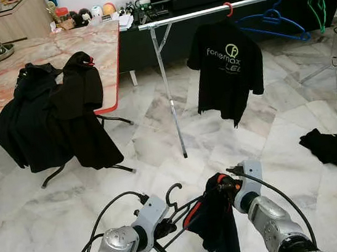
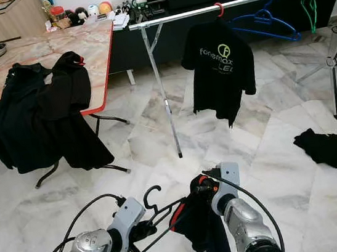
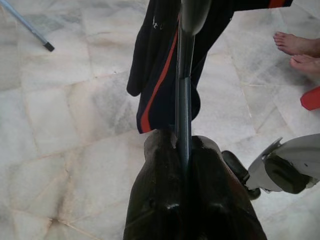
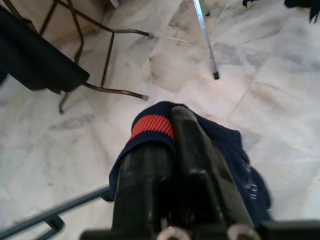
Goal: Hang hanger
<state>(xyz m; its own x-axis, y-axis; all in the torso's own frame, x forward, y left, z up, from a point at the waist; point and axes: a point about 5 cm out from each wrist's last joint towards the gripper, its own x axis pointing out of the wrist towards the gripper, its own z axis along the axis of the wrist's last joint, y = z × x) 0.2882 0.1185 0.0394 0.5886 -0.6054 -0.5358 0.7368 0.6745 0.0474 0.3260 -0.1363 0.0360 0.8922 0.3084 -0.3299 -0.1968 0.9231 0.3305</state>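
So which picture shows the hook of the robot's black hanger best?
The left eye view: the black hanger shows its curled hook clear against the pale floor, between the left gripper and the right gripper. The right eye view shows it similarly. The left wrist view shows just its bar; the right wrist view, a bit of frame.

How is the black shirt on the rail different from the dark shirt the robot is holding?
The black shirt on the rail hangs spread out on a red hanger, while the dark shirt in the grippers is bunched up and not hung yet. The rail shirt has pale lettering and a round logo; the held shirt has red-orange trim. The rail shirt is untouched; the right gripper pinches the held one. Both are dark, short-sleeved tops.
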